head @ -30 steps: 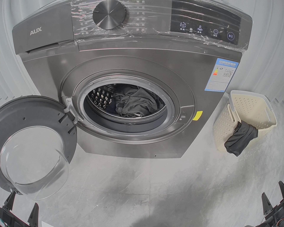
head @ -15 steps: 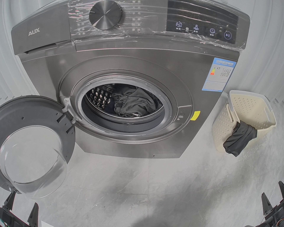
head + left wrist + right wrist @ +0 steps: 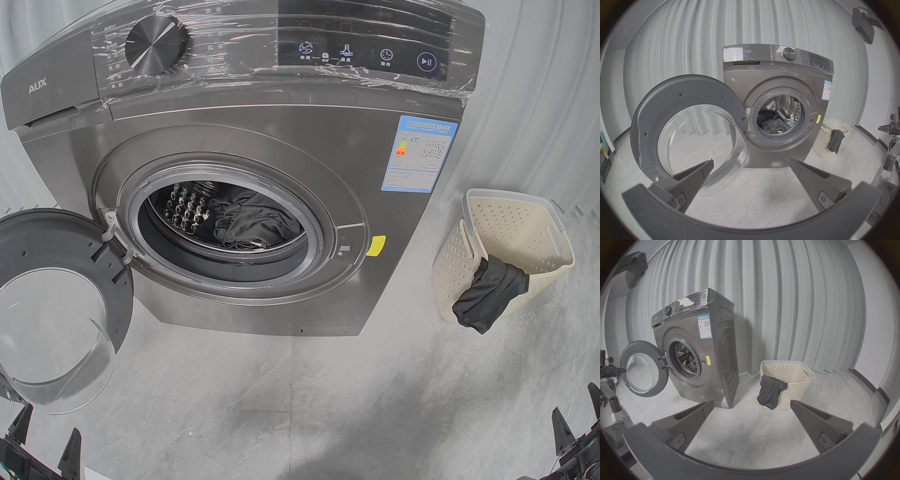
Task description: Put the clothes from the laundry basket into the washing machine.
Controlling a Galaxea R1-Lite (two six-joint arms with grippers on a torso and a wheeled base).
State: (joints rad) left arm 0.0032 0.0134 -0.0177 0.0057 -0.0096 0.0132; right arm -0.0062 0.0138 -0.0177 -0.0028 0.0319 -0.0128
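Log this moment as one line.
grey washing machine door: open | drum: dark clothes inside | cream perforated basket: dark grey garment over rim | left hand: open | right hand: open

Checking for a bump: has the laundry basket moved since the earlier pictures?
No. The whole head view shifted, machine and floor together; the laundry basket still stands beside the right front corner of the washing machine.

Head view above, wrist views low, all toward washing machine (image 3: 250, 131)

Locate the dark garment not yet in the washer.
On the head view's right, the dark grey garment hangs over the near rim of the cream perforated plastic laundry basket, which stands on the floor right of the grey washing machine.
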